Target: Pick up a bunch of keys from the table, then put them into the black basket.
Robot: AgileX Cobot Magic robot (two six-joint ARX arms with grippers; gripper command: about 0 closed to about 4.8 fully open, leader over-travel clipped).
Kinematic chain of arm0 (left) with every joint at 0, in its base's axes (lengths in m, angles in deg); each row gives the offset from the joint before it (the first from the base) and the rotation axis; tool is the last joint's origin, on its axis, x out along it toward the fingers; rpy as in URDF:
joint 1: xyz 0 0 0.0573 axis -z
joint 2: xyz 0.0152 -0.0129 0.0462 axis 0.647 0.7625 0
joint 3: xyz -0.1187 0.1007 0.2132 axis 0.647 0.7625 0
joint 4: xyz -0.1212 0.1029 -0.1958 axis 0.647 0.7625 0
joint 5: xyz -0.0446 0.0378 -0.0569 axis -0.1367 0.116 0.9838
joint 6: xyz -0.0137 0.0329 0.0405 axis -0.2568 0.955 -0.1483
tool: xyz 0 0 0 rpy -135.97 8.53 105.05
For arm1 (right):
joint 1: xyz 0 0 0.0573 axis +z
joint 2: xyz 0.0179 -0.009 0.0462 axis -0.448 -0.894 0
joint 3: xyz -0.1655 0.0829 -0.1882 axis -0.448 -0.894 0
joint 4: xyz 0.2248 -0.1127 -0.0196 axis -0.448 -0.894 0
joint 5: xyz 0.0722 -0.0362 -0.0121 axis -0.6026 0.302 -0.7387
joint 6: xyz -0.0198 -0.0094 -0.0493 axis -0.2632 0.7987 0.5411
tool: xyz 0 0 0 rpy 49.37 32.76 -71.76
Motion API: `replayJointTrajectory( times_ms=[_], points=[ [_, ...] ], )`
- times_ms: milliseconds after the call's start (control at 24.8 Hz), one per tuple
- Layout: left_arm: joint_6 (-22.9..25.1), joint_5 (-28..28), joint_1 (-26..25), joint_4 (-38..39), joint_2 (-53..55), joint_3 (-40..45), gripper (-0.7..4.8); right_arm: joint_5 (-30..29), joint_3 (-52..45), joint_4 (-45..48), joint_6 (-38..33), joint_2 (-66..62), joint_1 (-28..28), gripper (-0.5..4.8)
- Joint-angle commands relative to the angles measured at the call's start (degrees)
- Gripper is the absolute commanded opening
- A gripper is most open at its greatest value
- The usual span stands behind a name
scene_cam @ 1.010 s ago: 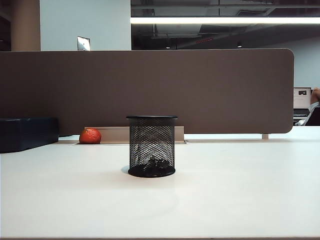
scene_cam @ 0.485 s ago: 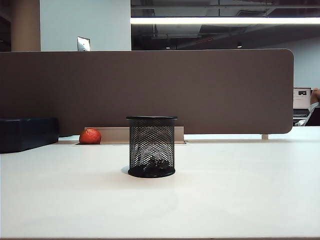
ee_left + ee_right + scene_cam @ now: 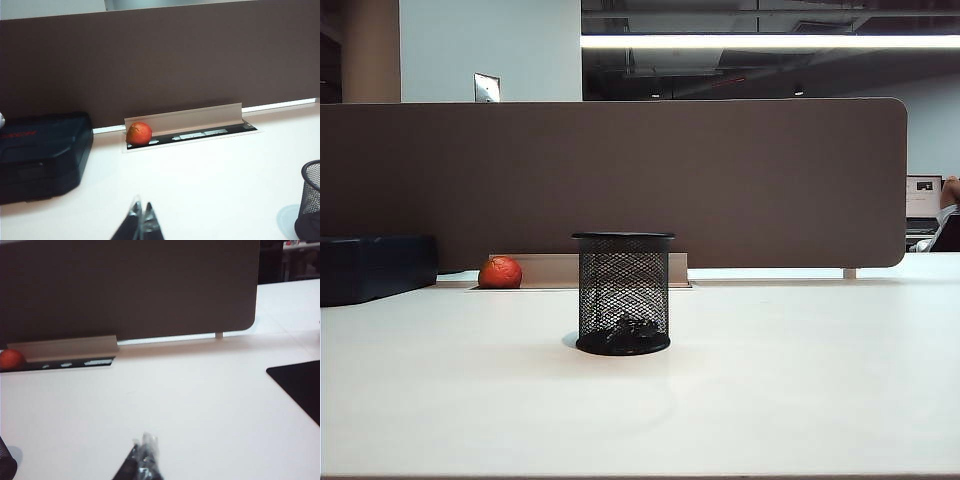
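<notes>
small bunch of dark grey metal keys [image 3: 626, 327] lies inside the black wire-mesh basket [image 3: 624, 291] on the white desk [image 3: 800, 380], well apart from the left fingers [image 3: 140, 216] and right fingers [image 3: 145, 446], both pressed closed and empty.

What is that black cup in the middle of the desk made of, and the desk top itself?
The black basket looks like painted wire mesh, likely metal: you see through its sides to the bunch of keys at the bottom, between a solid rim and base. The table looks like smooth white laminate, faintly glossy; the core is unknowable.
</notes>
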Motion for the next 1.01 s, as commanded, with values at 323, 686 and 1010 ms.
replayJointTrajectory(
  times_ms=[323,686,1010],
  points=[
    [-5.3,0.2,0.1,-10.3,0.0,7.0,-0.06,0.1,-4.9,7.0,0.0,0.2,0.1,-0.08],
    [-7.2,0.2,0.1,-8.3,0.0,7.0,-0.05,0.2,-9.6,7.3,0.0,0.2,0.1,-0.08],
    [-7.2,0.2,0.1,-7.7,0.0,7.0,-0.05,0.2,-9.6,4.9,0.0,0.2,0.1,-0.08]
  ],
)
